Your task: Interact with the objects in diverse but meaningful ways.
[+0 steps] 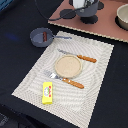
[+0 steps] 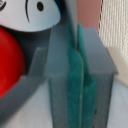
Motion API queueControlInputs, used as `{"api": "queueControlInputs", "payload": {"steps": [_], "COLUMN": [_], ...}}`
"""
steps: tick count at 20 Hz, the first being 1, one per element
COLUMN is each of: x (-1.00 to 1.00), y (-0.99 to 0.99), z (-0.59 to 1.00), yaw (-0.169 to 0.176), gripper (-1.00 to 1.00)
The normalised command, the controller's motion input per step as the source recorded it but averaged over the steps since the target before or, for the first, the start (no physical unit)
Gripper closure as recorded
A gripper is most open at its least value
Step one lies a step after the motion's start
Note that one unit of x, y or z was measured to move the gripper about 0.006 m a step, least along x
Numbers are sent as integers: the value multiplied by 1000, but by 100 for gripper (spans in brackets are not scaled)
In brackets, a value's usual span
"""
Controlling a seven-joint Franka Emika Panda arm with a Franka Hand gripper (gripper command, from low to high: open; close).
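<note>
My gripper (image 1: 83,6) hangs at the back of the scene, over a dark grey pot (image 1: 90,12) on the pink board (image 1: 107,27). In the wrist view the two grey fingers (image 2: 102,65) stand partly open, teal pads (image 2: 76,85) apart with nothing between them. A round red tomato (image 2: 9,62) lies right beside the fingers, under a white piece with black marks (image 2: 30,12). On the beige placemat (image 1: 95,65) lie a yellow block (image 1: 47,93), a brown-handled fork (image 1: 66,80) and a knife (image 1: 79,56). A second dark pot (image 1: 41,36) sits at the exterior view's left.
A round tan plate (image 1: 67,64) rests mid-placemat between the knife and fork. A dark burner ring (image 1: 65,14) lies on the pink board beside the gripper. A pale bowl (image 1: 123,16) stands at the exterior view's far right. Black cloth (image 1: 20,60) surrounds the placemat.
</note>
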Motion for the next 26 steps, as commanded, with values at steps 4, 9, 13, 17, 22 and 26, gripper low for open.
{"api": "queueControlInputs", "payload": {"steps": [4, 9, 13, 17, 22, 26], "x": [207, -431, -846, -989, -931, -346], "y": [285, 201, 103, 34, 74, 200], "z": [-156, -171, -71, -5, -11, 14], "yaw": [-2, 55, 82, 71, 68, 30], "gripper": [100, 100, 100, 100, 100, 100]}}
